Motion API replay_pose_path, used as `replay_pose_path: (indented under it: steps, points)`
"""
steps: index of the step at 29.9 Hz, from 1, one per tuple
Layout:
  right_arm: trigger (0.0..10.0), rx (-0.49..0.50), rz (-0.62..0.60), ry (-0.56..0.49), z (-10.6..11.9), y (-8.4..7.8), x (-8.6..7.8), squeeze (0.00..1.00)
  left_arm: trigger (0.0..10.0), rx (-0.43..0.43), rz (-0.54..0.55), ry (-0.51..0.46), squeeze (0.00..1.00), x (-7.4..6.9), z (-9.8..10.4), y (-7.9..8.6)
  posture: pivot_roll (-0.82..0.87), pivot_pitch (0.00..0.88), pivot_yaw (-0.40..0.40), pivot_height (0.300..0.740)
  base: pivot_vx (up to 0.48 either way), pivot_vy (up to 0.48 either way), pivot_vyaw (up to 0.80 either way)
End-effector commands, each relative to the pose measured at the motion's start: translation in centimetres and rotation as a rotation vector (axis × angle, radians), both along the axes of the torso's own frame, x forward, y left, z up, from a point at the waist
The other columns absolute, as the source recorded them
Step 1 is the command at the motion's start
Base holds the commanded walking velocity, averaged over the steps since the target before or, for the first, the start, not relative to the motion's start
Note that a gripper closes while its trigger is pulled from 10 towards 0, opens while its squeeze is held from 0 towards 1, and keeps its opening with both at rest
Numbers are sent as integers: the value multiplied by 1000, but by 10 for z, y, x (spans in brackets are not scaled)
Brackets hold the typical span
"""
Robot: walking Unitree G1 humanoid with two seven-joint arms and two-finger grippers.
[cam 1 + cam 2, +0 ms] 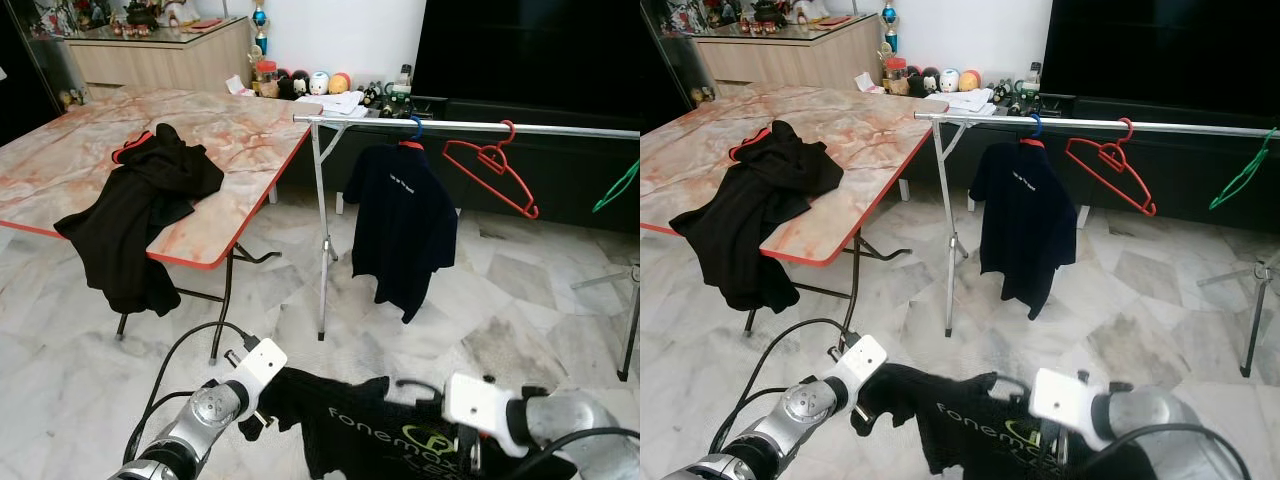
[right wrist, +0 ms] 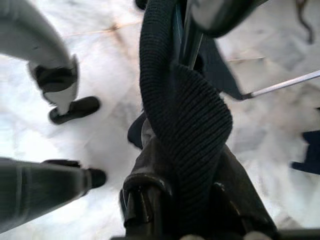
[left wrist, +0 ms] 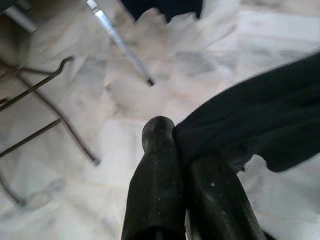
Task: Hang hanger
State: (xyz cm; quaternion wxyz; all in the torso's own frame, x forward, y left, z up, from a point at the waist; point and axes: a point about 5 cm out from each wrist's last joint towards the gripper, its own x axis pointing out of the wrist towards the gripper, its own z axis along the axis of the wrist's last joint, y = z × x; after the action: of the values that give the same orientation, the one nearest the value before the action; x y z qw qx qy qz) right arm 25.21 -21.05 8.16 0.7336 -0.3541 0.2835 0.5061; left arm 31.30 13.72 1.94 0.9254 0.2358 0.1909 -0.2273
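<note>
I hold a black shirt [image 1: 345,420] with green and white print low in front of me, stretched between both grippers. My left gripper [image 3: 175,132] is shut on one edge of its cloth. My right gripper [image 2: 180,192] is shut on the ribbed collar [image 2: 187,115], where a thin dark hanger neck [image 2: 189,40] runs up. A dark hook [image 1: 418,385] curves out of the collar. Ahead stands the metal rail [image 1: 560,128] of a clothes rack, carrying a navy shirt [image 1: 400,225], a bare red hanger [image 1: 490,170] and a green hanger [image 1: 618,188].
A marble-patterned folding table [image 1: 230,130] with a red rim stands to the left, black clothes [image 1: 140,215] draped over its edge. The rack's leg [image 1: 321,240] rises between table and navy shirt. A low dark cabinet and a sideboard line the back wall. Pale tiled floor lies between.
</note>
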Motion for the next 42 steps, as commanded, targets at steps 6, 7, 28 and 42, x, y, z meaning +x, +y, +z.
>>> replay_pose_path:
  steps: [6, 7, 28, 42]
  points:
    - [10000, -296, -181, 185, -54, -41, -26, 0, 0, -11, 248, -87, 0, 14, 15, 33, -95, 6, 38, 740, 0, 0, 0]
    - [10000, -289, -214, 197, -59, -41, -27, 0, 0, -17, 255, -92, 0, 14, 16, 34, -94, 6, 37, 740, 0, 0, 0]
    - [10000, 294, -1355, 74, -92, -42, 4, 0, 0, -63, 331, -158, 0, 18, 23, 36, -89, 10, 34, 740, 0, 0, 0]
    - [10000, -117, -620, 170, -108, -27, -22, 0, 0, -77, 77, -79, 0, 11, 16, 14, -91, 10, 35, 740, 0, 0, 0]
